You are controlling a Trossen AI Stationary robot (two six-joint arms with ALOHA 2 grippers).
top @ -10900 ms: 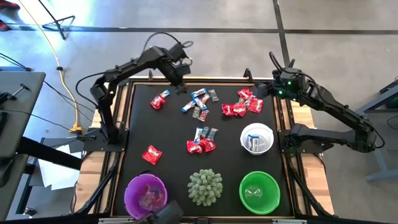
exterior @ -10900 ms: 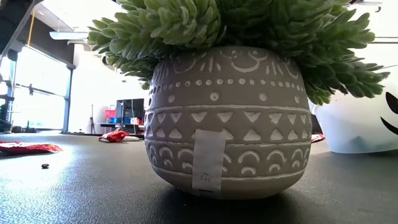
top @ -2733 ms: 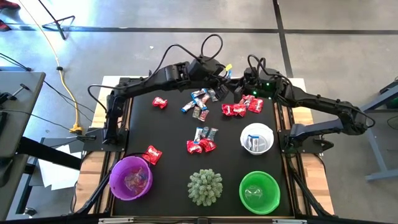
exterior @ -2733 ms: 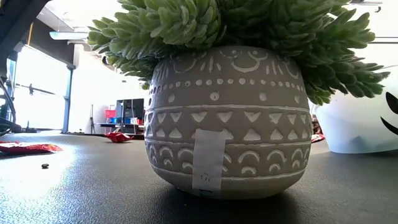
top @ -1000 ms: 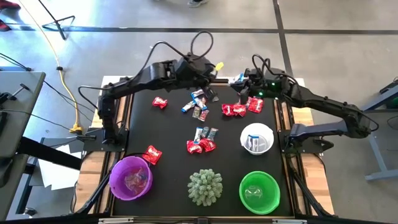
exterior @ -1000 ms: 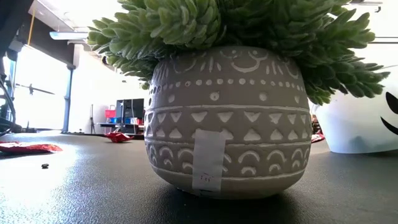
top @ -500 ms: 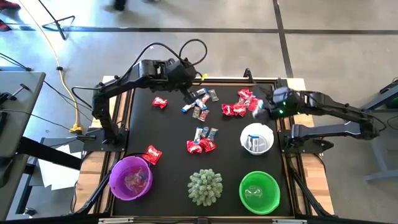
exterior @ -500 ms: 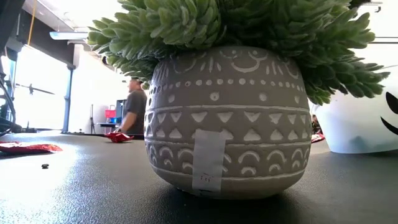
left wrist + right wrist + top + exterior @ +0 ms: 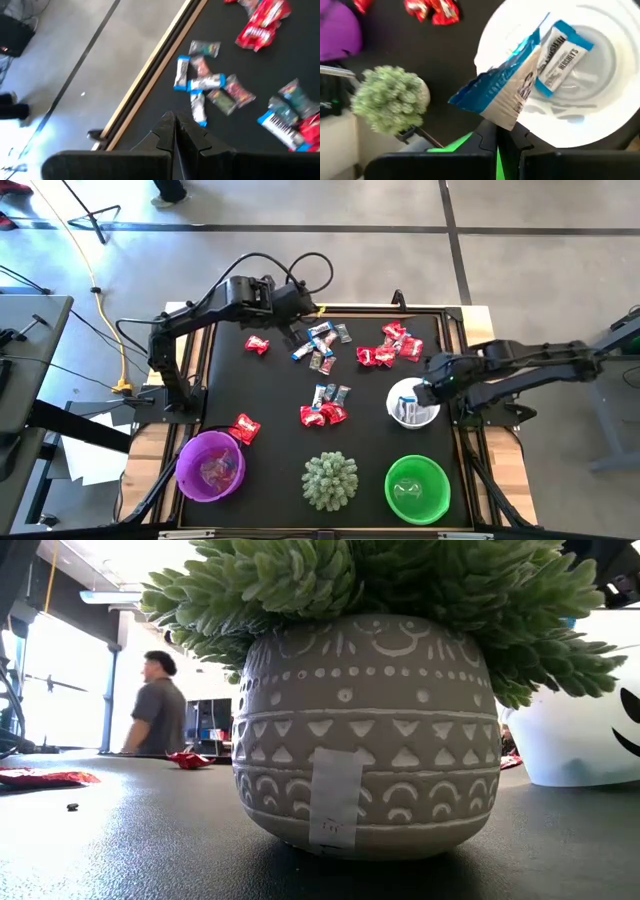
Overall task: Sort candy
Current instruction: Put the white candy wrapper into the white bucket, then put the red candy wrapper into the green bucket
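Right gripper (image 9: pixel 423 393): arm reaches in from the table's 3 o'clock edge and hangs over the rim of the white bowl (image 9: pixel 428 413); in the right wrist view its fingers (image 9: pixel 489 138) are pinched on a blue-and-white candy (image 9: pixel 506 93) held above the bowl, where two other blue-and-white pieces (image 9: pixel 562 56) already lie. Left gripper (image 9: pixel 291 333): arm bends over the mat's 11 o'clock corner; in the left wrist view the fingers (image 9: pixel 166 131) are pressed together with nothing between them, just beside a blue-and-white cluster of sweets (image 9: pixel 199 85). Loose candy on the black mat (image 9: pixel 280 390): a mixed cluster at 12 o'clock (image 9: pixel 320 345); red pieces at 1 o'clock (image 9: pixel 392 346); one red piece at 11 o'clock (image 9: pixel 258 344); a mixed group near the centre (image 9: pixel 326 406); one red piece at 8 o'clock (image 9: pixel 244 428). Along the 6 o'clock edge: purple bowl (image 9: pixel 185 470) at 7 o'clock, spiky green plant (image 9: pixel 330 479) at 6, green bowl (image 9: pixel 392 480) at 5. In the low view the plant's patterned grey pot (image 9: pixel 360 730) fills the foreground and hides most of the table; a person (image 9: pixel 155 708) stands in the room behind.
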